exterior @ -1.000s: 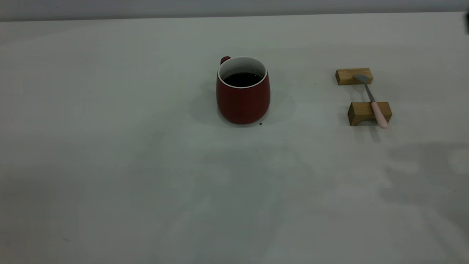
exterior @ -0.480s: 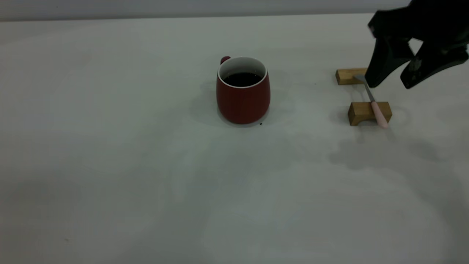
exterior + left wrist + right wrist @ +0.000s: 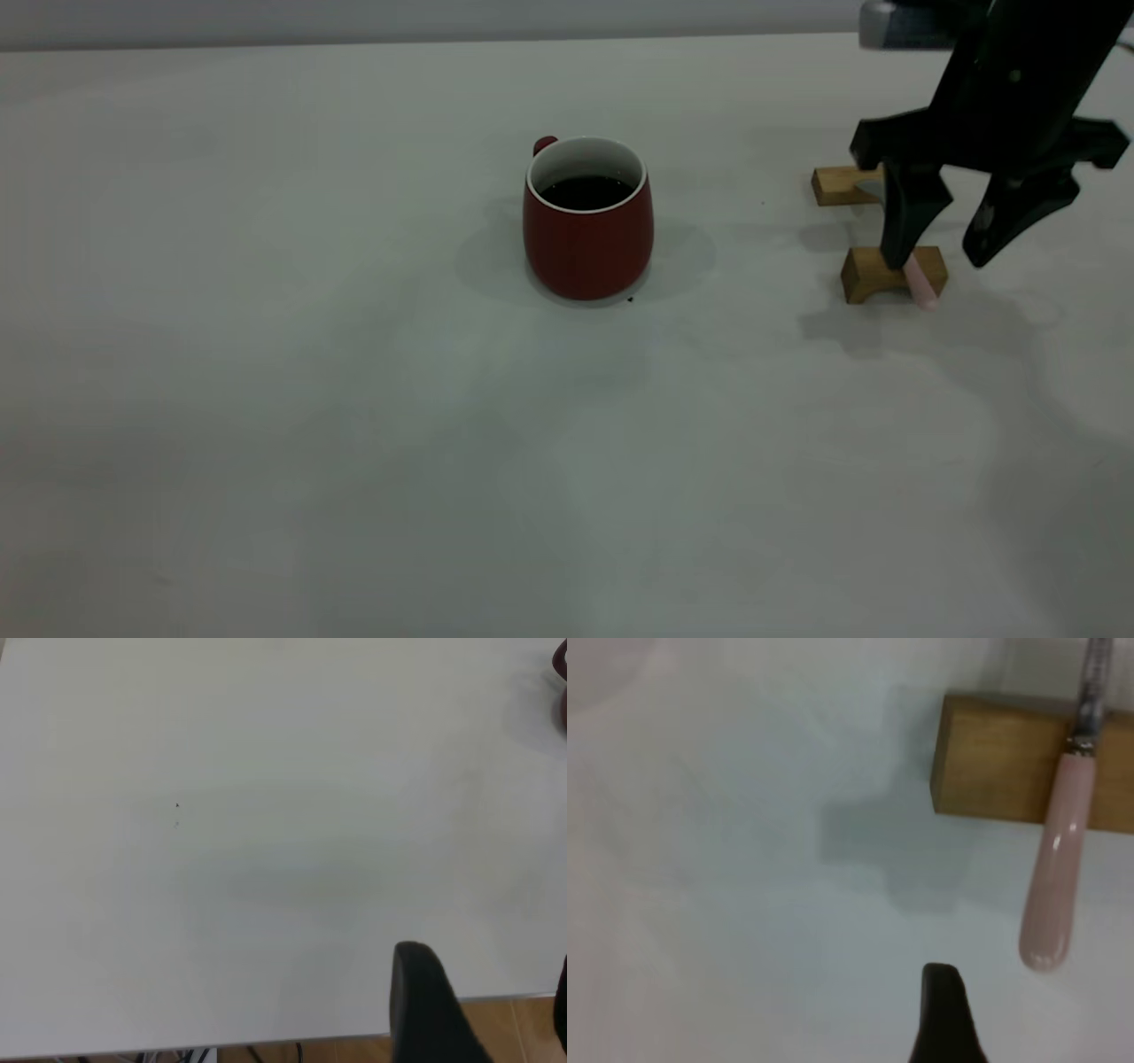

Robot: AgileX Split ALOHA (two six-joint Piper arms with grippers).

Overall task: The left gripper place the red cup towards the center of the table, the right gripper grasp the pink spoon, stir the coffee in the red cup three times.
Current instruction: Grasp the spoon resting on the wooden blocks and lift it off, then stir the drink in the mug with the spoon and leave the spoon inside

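Observation:
The red cup (image 3: 587, 232) stands upright near the table's (image 3: 292, 425) middle, with dark coffee (image 3: 586, 191) inside. Right of it, the pink spoon (image 3: 922, 286) lies across two wooden blocks. My right gripper (image 3: 934, 262) hangs open just above the spoon's handle end, one finger on each side. In the right wrist view the pink spoon (image 3: 1057, 881) rests on a block (image 3: 1001, 757), and one black fingertip (image 3: 943, 992) shows beside it. My left gripper (image 3: 487, 961) is open over the table's edge, far from the cup, whose side (image 3: 562, 716) barely shows.
Two tan wooden blocks (image 3: 846, 184) (image 3: 873, 273) carry the spoon at the right. A tiny dark speck (image 3: 630, 299) lies by the cup's base. Wooden floor (image 3: 514, 1028) shows beyond the table's edge in the left wrist view.
My right gripper came in from the upper right and dropped down over the spoon's handle, now straddling the nearer block. The cup and spoon have not moved.

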